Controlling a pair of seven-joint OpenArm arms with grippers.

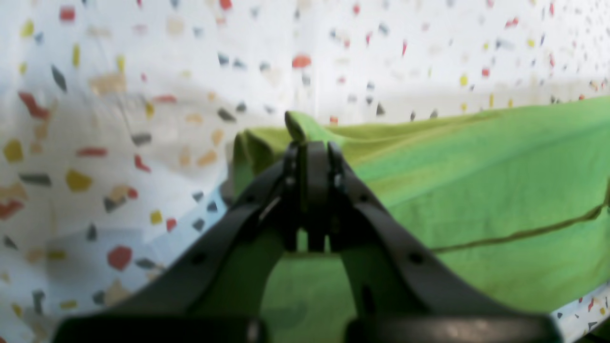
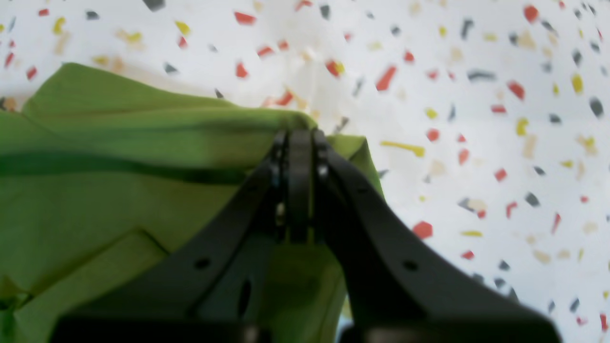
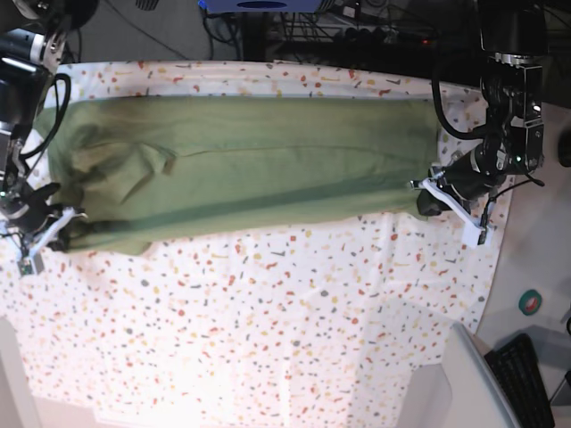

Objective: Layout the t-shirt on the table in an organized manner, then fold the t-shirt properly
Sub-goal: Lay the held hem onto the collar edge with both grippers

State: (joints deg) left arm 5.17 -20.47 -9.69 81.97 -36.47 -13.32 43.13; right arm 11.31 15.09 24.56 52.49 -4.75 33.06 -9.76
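Note:
The olive-green t-shirt [image 3: 241,160] lies stretched in a long band across the far half of the speckled table [image 3: 268,312]. In the base view my left gripper [image 3: 426,198] grips its right end and my right gripper [image 3: 67,227] its left end. In the left wrist view the left gripper [image 1: 307,143] is shut on a pinched fold of the t-shirt [image 1: 476,190], and a tuft of cloth sticks out above its tips. The right gripper [image 2: 300,136] is shut on the t-shirt [image 2: 119,190] at its folded edge, which is lifted a little off the table [image 2: 476,143].
The table's right edge runs close beside the left arm. Beyond it lie a small round object [image 3: 533,303], a keyboard [image 3: 526,383] and a grey bin [image 3: 451,383]. Cables and equipment crowd the far side behind the table.

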